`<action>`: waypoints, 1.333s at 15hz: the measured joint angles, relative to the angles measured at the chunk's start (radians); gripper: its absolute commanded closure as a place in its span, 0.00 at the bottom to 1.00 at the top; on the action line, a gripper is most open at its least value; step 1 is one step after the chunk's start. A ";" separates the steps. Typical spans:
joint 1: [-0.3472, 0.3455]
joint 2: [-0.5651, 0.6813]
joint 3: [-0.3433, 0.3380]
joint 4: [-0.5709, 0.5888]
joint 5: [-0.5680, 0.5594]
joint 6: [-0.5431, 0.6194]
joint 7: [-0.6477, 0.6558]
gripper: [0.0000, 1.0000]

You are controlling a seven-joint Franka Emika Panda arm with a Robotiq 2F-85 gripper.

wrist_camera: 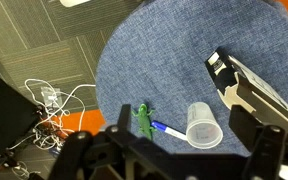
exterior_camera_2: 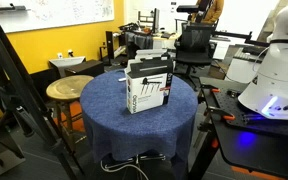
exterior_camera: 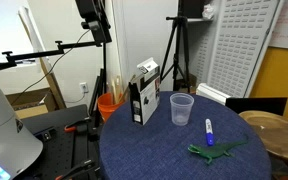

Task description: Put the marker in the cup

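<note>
In an exterior view: shows the gripper [exterior_camera: 98, 32] hanging high above the far edge of the table [exterior_camera: 154, 155], well apart from everything on it; cannot tell from here how wide it stands. Shows the marker [exterior_camera: 209, 127] lying flat on the blue cloth, near the cup [exterior_camera: 181, 108] but not touching it, on the side away from the carton [exterior_camera: 142, 92]. Shows the cup upright, mouth up, just beside the carton. Places a green lizard [exterior_camera: 216, 151] near the marker, closer to the camera, and an orange bucket [exterior_camera: 109, 103] beyond the table's edge.

In an exterior view: shows the carton [exterior_camera_2: 147, 85] upright on the table [exterior_camera_2: 134, 125], with a stool [exterior_camera_2: 66, 92] beside the table. Leaves cup and all but one end of the marker out of sight.

Wrist view: looks down on the table [wrist_camera: 164, 50] from well above. Shows the gripper [wrist_camera: 174, 160] along the bottom edge, fingers [wrist_camera: 268, 150] spread wide, gripping nothing. Shows the marker [wrist_camera: 168, 128] between the lizard [wrist_camera: 142, 120] and the cup [wrist_camera: 202, 124], one end close to the cup; cannot tell whether touching. Shows the carton [wrist_camera: 249, 90] past the cup, and the bucket [wrist_camera: 82, 121] off the table.
</note>
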 measured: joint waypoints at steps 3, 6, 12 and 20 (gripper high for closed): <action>0.000 0.000 0.000 0.000 0.000 0.000 0.000 0.00; 0.000 0.000 0.000 0.000 0.000 0.000 0.000 0.00; -0.007 0.024 -0.027 -0.001 -0.001 0.028 -0.002 0.00; -0.104 0.277 -0.154 -0.004 -0.005 0.353 -0.006 0.00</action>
